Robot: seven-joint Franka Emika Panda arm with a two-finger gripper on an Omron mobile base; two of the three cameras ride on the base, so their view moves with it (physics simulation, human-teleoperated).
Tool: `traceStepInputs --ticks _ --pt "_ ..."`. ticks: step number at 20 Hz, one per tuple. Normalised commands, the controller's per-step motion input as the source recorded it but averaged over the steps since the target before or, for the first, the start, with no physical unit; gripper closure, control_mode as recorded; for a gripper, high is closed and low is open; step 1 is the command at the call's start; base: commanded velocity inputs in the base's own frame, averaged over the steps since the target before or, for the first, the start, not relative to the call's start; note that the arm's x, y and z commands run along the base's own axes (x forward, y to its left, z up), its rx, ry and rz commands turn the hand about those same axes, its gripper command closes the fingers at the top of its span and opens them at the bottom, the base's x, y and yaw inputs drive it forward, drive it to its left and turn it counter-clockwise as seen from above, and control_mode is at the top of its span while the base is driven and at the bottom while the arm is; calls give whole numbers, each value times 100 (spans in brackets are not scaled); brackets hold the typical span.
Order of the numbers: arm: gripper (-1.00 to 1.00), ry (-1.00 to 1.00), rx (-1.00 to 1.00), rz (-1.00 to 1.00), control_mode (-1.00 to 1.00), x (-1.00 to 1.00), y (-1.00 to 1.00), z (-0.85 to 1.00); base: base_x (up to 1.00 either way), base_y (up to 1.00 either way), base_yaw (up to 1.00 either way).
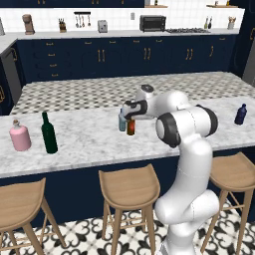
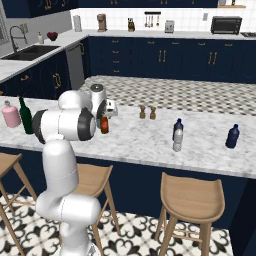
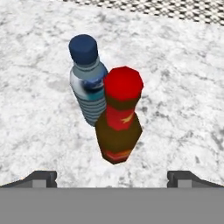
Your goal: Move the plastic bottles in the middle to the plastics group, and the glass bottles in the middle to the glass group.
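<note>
Stools (image 1: 128, 185) fill the bottom of the left base frame, tucked under the counter (image 1: 89, 142). Mid-frame, the gripper (image 3: 112, 177) hovers over the amber bottle (image 3: 119, 116), its fingertips spread wide at the lower corners of the hand frame, nothing between them. A teal bottle (image 3: 89, 89) with a dark blue cap stands upright just behind the amber bottle, apparently touching it, though the overlap makes that hard to judge. In the left base frame the arm hides much of both.

At centre right of the right base frame stands the clear bottle (image 2: 178, 139), with another dark-capped bottle just behind it. Two wooden shakers (image 2: 147, 112) sit above and left of it. The navy bottle (image 2: 232, 136) stands alone at far right. At the left edge of the left base frame the green bottle (image 1: 49, 132) and pink bottle (image 1: 20, 135) stand side by side, well apart from the middle.
</note>
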Motion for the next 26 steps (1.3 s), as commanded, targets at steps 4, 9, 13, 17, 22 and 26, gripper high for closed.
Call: traceStepInputs --ticks 4,9,13,17,22,26 --pt "-100 0 0 0 -100 25 1 -5 0 0 0" --pt "-100 0 0 0 -100 19 4 0 0 0 0" --pt "-100 0 0 0 -100 13 7 -5 0 0 0" --pt "-100 0 0 0 -100 7 10 -14 0 0 0" --pt "-100 0 0 0 -100 11 5 -13 0 0 0" --pt "-100 0 0 0 -100 9 0 -2 0 0 0"
